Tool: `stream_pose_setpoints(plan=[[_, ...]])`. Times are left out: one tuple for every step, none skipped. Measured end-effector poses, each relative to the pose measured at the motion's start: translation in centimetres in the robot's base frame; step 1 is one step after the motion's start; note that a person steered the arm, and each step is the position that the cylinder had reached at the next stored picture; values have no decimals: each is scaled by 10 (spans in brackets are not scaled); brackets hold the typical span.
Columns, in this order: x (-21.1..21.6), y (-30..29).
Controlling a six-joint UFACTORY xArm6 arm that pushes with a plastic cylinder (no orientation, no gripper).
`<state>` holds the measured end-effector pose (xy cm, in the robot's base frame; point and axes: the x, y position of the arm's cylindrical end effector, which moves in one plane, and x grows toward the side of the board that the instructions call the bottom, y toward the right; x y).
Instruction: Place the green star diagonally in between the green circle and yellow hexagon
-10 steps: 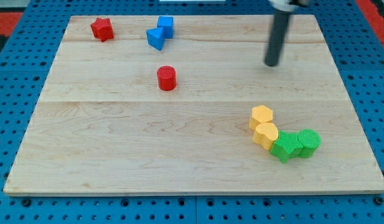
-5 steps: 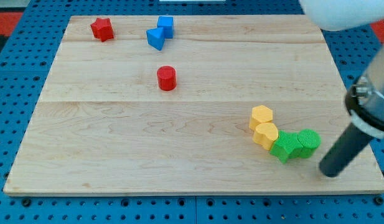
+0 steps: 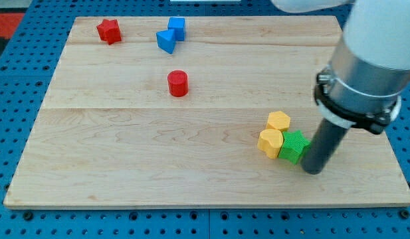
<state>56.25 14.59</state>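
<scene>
my tip (image 3: 313, 170) now touching green star (image 3: 294, 146) from right, no pincer | star pushed left against yellow hexagon (image 3: 278, 121) | green circle hidden, maybe behind rod | placement uncertain

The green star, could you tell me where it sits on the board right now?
The green star is in the view's lower right, touching the lower yellow block on its left, just below the yellow hexagon, with my tip right beside it on the view's right.

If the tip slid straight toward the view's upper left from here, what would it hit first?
The green star, right beside my tip on that side; they look to be in contact, though depth is unclear.
</scene>
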Motion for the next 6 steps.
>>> stream_pose_setpoints(plan=[[-1,-14],[-48,-38],[-84,-50],[-116,-50],[-123,-40],[-86,-43]])
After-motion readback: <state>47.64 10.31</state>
